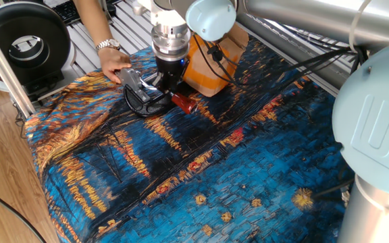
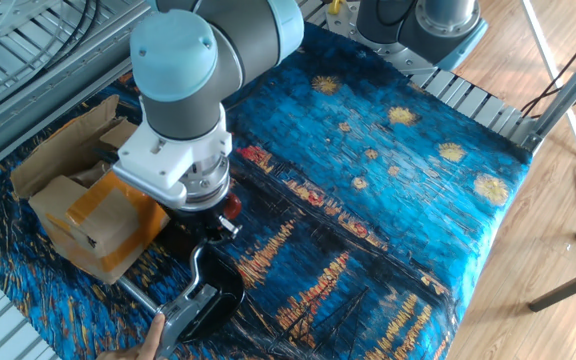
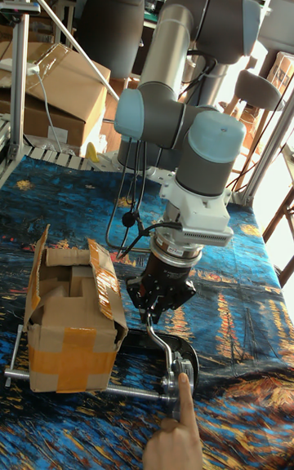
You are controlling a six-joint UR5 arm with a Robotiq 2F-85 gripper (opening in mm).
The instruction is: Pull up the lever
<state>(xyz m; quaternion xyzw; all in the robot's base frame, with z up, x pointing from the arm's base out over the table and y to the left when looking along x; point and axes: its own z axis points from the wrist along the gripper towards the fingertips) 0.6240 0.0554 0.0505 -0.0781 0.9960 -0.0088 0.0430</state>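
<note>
The lever is a thin silver rod (image 3: 162, 343) ending in a red-brown knob (image 1: 186, 103), hinged to a silver bracket (image 1: 132, 77) on a black curved base (image 1: 147, 102). It lies low, its knob end toward the cardboard box. My gripper (image 1: 168, 85) points straight down over the rod just behind the knob, and its fingers look shut on the rod. The other fixed view shows the knob (image 2: 231, 205) peeking out beside my gripper (image 2: 211, 222). In the tall fixed view my gripper (image 3: 153, 309) meets the top of the rod.
A person's hand (image 1: 116, 63) holds the bracket down, with a finger (image 3: 181, 409) pressed against it. An orange-taped cardboard box (image 2: 80, 203) stands right beside my gripper. A patterned blue cloth (image 1: 235, 175) covers the table. A black round device (image 1: 24, 44) sits beyond the table's edge.
</note>
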